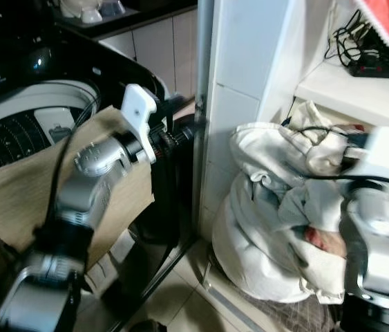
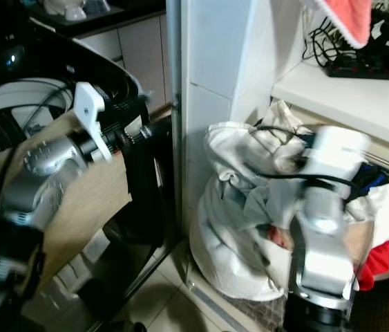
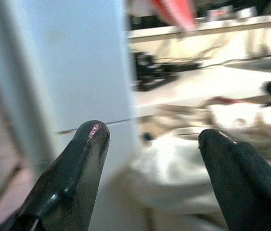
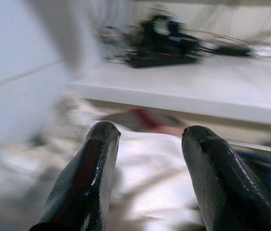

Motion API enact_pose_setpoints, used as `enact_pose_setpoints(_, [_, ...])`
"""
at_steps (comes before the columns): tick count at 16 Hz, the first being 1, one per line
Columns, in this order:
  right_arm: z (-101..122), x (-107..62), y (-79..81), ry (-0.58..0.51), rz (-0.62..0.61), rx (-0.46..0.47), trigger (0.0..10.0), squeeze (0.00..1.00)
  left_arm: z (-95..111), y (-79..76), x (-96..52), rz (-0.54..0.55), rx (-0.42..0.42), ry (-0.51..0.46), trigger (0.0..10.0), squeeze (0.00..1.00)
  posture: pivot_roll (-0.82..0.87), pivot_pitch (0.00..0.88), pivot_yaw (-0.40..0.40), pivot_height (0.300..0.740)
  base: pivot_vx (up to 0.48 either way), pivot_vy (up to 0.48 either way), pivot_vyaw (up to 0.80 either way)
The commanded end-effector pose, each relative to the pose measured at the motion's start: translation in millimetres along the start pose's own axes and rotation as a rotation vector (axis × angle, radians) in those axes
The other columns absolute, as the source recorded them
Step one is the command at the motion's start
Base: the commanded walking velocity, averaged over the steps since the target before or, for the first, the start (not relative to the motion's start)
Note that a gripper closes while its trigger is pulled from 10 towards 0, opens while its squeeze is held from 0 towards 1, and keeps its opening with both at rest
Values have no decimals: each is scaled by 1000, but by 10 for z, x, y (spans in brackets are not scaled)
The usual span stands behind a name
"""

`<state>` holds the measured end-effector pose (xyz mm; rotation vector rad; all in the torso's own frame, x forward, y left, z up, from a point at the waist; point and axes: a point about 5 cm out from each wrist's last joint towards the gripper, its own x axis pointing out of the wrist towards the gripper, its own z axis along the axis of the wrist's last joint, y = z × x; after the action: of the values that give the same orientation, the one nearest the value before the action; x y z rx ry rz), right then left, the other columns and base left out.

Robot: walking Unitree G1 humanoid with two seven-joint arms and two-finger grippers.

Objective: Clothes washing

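Beside a washing machine (image 1: 21,131), a heaped laundry bag (image 1: 270,235) is seen under a shelf (image 1: 360,93). It lies just ahead of the nearer right gripper (image 4: 145,178), fingers parted and empty. The left gripper (image 3: 149,178) is likewise spread, empty.

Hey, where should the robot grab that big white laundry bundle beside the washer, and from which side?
Probably the bunched folds at the top of the white laundry bundle, approached from above: the cloth gathers there into a ridge two fingers can pinch. The right gripper, open, points level ahead, not down.
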<state>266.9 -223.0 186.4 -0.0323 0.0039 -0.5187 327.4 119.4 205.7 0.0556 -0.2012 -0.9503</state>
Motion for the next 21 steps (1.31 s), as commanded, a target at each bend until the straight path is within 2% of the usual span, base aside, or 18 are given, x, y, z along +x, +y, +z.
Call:
enact_pose_setpoints(1, [17, 3, -160, 13, -101, 27, 10000, 1000, 24, -117, -36, -84, -44, 12, 10000, 0, -94, 0, 34, 740, 0, 0, 0])
enact_pose_setpoints(4, [32, 31, -256, 24, -134, 43, 10000, 1000, 48, -262, -102, -150, -96, 27, 10000, 0, -93, 0, 31, 740, 0, 0, 0])
enact_pose_setpoints(6, [16, 16, -261, 56, -141, 62, 10000, 1000, 66, -342, -144, -209, -128, 43, 10000, 0, -95, 0, 30, 740, 0, 0, 0])
enact_pose_setpoints(9, [-121, -10, -230, 173, -144, 119, 10000, 1000, 71, -439, -196, -281, -133, 94, 10000, 0, -93, 0, 25, 740, 0, 0, 0])
enact_pose_setpoints(10, [-187, -18, -227, 221, -150, 144, 10000, 0, 80, -457, -207, -295, -139, 105, 10000, 0, -93, 0, 24, 740, 0, 0, 0])
enact_pose_setpoints(12, [-221, -24, -227, 246, -154, 157, 10000, 0, 83, -468, -216, -306, -138, 119, 10000, 0, -93, 0, 24, 740, 0, 0, 0])
enact_pose_setpoints(15, [-330, -47, -224, 327, -167, 224, 10000, 0, 87, -497, -239, -345, -146, 145, 10000, 0, -91, 0, 26, 740, 0, 0, 0])
enact_pose_setpoints(17, [-367, -55, -225, 356, -168, 249, 10000, 0, 114, -552, -266, -411, -191, 143, 10000, 0, -92, 0, 28, 740, 0, 0, 0])
enact_pose_setpoints(18, [-380, -56, -232, 363, -172, 255, 6392, 0, 136, -579, -271, -437, -208, 134, 10000, 0, -92, 0, 28, 740, 0, 0, 0])
enact_pose_setpoints(19, [-382, -55, -237, 363, -174, 259, 3451, 0, 145, -587, -272, -445, -212, 133, 10000, 0, -91, 0, 29, 740, 0, 0, 0])
enact_pose_setpoints(20, [-377, -52, -240, 361, -176, 267, 1137, 0, 144, -583, -269, -443, -208, 136, 10000, 0, -91, 0, 29, 740, 0, 0, 0])
enact_pose_setpoints(21, [-372, -48, -240, 362, -177, 273, 0, 0, 146, -581, -269, -443, -207, 139, 10000, 0, -90, 0, 29, 740, 0, 0, 0])
